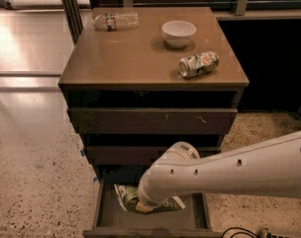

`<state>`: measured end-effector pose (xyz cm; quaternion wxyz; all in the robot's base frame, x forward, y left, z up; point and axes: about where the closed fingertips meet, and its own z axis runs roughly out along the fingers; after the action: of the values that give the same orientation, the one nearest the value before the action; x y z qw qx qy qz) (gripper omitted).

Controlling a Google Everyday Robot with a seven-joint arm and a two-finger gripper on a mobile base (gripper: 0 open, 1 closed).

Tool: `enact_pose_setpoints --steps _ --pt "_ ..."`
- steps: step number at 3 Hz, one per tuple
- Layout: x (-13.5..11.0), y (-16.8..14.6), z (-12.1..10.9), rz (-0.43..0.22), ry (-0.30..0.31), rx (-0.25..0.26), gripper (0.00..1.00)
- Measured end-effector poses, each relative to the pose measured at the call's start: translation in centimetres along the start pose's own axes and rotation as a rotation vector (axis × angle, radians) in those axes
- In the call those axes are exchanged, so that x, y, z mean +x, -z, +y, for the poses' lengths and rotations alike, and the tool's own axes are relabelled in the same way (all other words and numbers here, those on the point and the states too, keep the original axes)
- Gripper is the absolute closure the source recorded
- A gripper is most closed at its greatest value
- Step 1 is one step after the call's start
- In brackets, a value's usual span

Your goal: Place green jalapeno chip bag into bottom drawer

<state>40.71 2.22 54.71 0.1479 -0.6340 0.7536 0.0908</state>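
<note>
The green jalapeno chip bag [125, 196] is crumpled and sits low inside the open bottom drawer [192, 220], toward its left and back. My white arm reaches in from the right. Its wrist covers the middle of the bag. My gripper [149, 206] is at the bag, down in the drawer, mostly hidden behind the wrist. A strip of the bag [174, 205] shows to the right of the wrist. The drawer is pulled out toward the camera, below the two upper drawers.
On the brown cabinet top [125, 58] stand a white bowl [178, 32], a drink can [198, 64] lying on its side and a plastic bottle [116, 21] lying at the back left. The two upper drawers [150, 120] are closed. A cable [239, 232] lies on the speckled floor.
</note>
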Motion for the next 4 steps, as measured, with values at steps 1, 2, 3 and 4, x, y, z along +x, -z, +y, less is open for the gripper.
enact_pose_setpoints --steps 1,2,3,4 --pt "3.0 -4.1 -0.9 0.137 0.047 0.016 1.0" --pt "3.0 -4.1 -0.9 0.137 0.046 0.016 1.0" --pt "4.7 -4.9 -1.8 0.069 -0.034 0.034 1.0" --pt "8.1 -7.8 -4.3 -0.071 -0.19 0.063 1.0"
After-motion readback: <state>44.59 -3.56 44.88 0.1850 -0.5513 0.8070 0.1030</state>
